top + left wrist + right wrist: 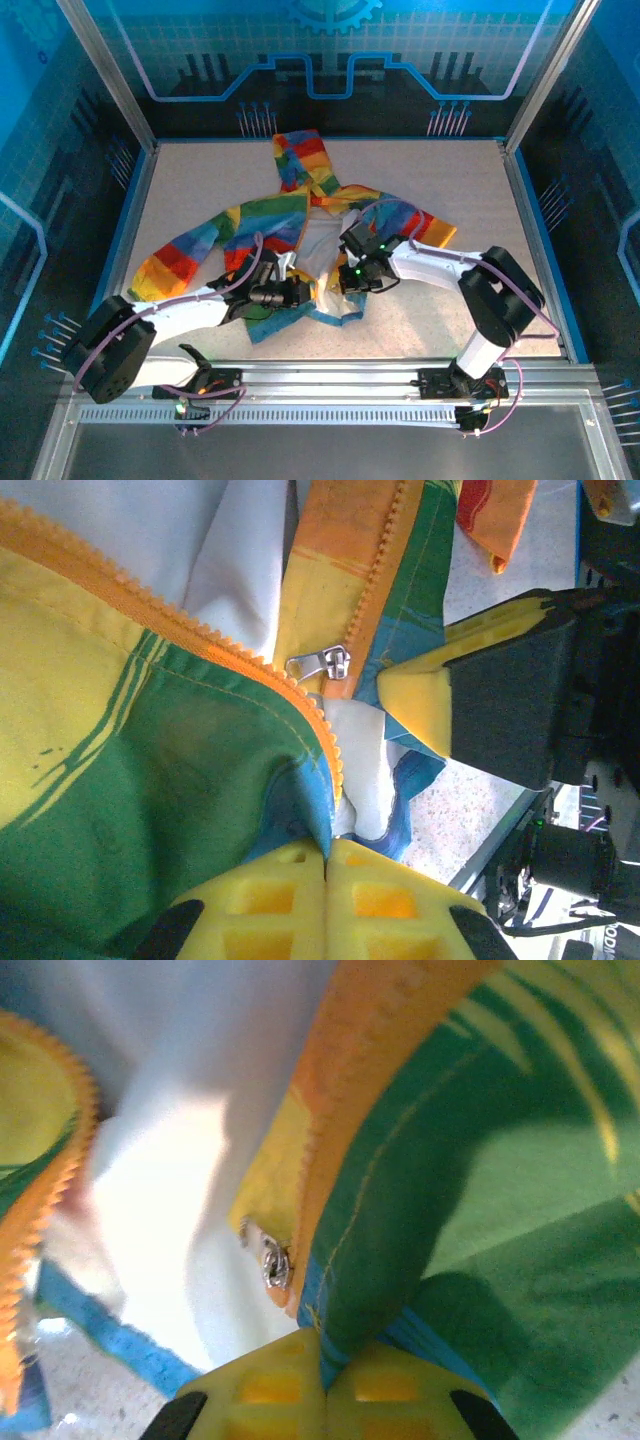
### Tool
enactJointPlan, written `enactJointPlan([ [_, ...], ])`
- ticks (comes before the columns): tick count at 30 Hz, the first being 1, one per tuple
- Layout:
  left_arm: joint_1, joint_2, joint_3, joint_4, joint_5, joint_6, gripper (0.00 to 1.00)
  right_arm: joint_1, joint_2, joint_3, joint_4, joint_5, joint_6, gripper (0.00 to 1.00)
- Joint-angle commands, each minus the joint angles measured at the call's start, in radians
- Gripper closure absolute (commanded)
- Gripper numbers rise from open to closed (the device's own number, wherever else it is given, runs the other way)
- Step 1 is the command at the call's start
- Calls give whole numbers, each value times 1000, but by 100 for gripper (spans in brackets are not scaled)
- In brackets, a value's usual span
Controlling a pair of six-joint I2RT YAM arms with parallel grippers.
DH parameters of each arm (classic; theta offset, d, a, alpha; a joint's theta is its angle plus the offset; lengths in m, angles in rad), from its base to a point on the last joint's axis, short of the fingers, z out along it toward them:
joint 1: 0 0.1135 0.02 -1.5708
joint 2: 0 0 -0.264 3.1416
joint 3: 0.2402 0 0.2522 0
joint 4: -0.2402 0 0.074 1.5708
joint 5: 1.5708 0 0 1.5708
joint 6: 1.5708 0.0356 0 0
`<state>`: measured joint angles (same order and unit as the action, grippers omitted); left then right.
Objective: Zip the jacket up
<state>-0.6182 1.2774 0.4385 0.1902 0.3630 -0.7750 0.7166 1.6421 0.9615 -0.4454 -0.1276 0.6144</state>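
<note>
Your left tool (327, 878) and right tool (322, 1365) clench the rainbow-striped fabric jacket (270, 215); its silver slider (322, 665) sits just ahead, sharper from the left wrist.

No legible text, label or number; faint lettering on dark housing (612, 932), too blurred to read.

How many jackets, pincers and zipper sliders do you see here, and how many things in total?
1 jacket
2 pincers: left pincer and right pincer, both shut on the jacket
1 zipper slider
Total: 4
</note>
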Motion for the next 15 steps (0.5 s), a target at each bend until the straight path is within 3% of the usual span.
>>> enactJointPlan([
  [1, -6, -43, 20, -25, 14, 35, 100, -34, -94, -36, 33, -94, -93, 97],
  [5, -29, -36, 86, -70, -12, 46, 100, -80, -144, -76, 32, -221, -194, 96],
  [9, -84, 14, 129, -39, -43, 58, 100, -108, -182, -160, 34, -243, -244, 95],
  [15, -89, 163, 175, 29, -9, 68, 100, -151, -220, -238, 100, -261, -236, 86],
])
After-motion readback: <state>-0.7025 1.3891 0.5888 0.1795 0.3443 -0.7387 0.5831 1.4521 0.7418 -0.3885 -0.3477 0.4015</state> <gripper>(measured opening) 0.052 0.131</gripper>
